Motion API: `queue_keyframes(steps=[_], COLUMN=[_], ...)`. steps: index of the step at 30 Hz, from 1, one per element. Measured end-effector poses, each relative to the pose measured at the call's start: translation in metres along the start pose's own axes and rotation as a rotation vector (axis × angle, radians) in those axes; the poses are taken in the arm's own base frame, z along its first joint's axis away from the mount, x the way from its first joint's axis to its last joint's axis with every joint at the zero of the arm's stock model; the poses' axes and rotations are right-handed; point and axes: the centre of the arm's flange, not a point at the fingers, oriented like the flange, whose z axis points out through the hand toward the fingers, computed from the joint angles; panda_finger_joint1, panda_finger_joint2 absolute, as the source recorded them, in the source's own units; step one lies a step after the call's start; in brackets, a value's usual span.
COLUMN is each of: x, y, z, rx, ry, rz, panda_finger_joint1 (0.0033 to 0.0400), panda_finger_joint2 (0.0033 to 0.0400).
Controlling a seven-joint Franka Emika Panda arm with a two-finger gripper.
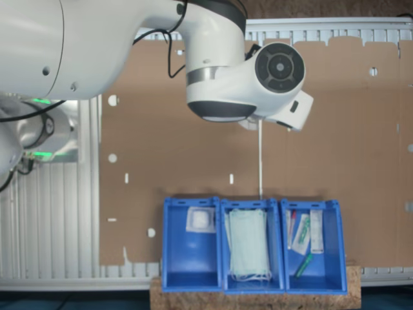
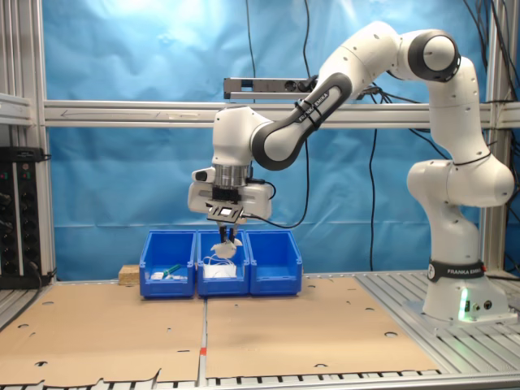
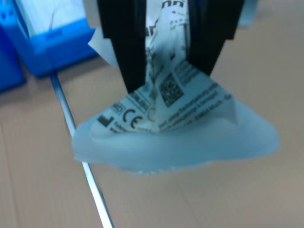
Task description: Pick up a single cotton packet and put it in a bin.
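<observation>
My gripper [image 2: 227,238] is shut on a small white cotton packet [image 2: 223,249], which hangs below the fingers. It is held in the air in front of the middle of three blue bins [image 2: 223,276]. In the wrist view the black fingers [image 3: 128,61] pinch the printed packet [image 3: 180,128] near its upper part, and its lower edge flares out over the cardboard. Another cotton packet [image 1: 201,219] lies in the bin [image 1: 166,248] at the first exterior view's left.
The middle bin [image 1: 251,285] holds pale-green face masks [image 1: 248,248]. The bin [image 1: 340,252] at the first exterior view's right holds long narrow packets [image 1: 302,234]. The bins sit on a cork board [image 1: 258,301]. Brown cardboard [image 2: 268,325] with a seam covers the table. The robot's base [image 2: 459,284] stands at the second exterior view's right.
</observation>
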Motion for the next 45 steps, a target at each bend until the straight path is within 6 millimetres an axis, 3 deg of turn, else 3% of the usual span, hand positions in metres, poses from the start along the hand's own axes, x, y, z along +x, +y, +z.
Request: queue_keyframes(steps=[15,25,45], x=[-0.061,-0.095,-0.138], y=[0.124,0.153,0.174], z=[-0.001,0.0,0.012], rx=[-0.129,-0.154,-0.194], ry=[-0.069,-0.102,-0.203], rz=[0.128,0.143,0.11], panda_finger_joint1=[0.0058,0.0058,0.0059], panda_finger_joint2=[0.0058,0.0058,0.0059])
